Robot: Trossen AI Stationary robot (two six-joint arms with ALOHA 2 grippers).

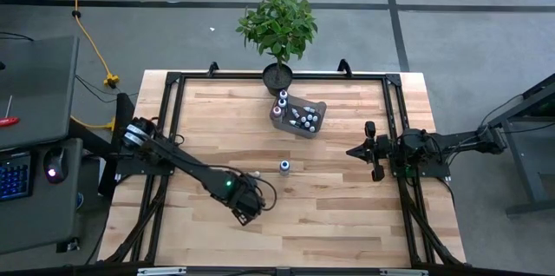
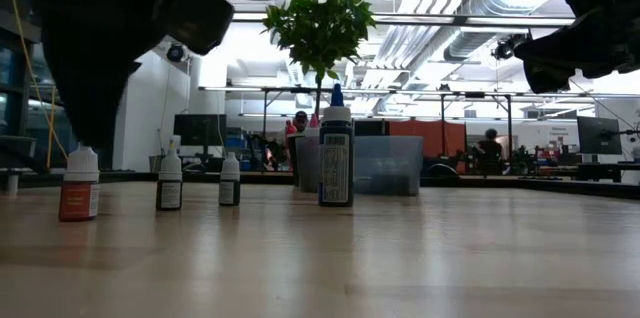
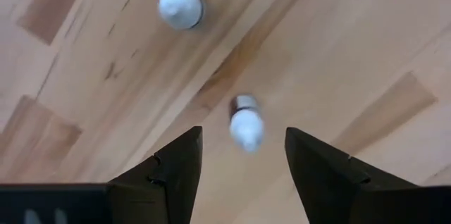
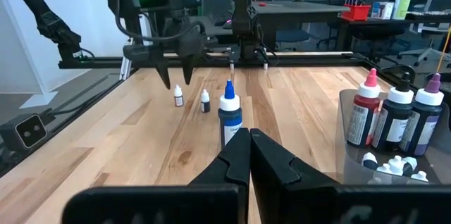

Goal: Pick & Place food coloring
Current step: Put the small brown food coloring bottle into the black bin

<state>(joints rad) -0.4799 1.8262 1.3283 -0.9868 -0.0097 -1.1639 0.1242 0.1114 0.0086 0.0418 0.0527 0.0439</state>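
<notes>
Three tiny food coloring bottles stand upright on the wooden table: one with a red-orange label (image 2: pixel 78 190) and two dark ones (image 2: pixel 170 184) (image 2: pixel 229 181). A taller blue-capped bottle (image 1: pixel 284 165) stands near the table's middle. My left gripper (image 3: pixel 243 164) points down, open, just above a white-capped bottle (image 3: pixel 246 124), which shows between its two fingers; a second cap (image 3: pixel 181 7) lies beyond. More bottles stand in the clear bin (image 1: pixel 299 116). My right gripper (image 4: pixel 249 146) waits shut at the table's right side.
A potted plant (image 1: pixel 277 29) stands at the far edge, just behind the bin. A black frame (image 1: pixel 173 81) runs round the table. Bare wood lies along the near edge and between the blue-capped bottle and the right arm (image 1: pixel 408 150).
</notes>
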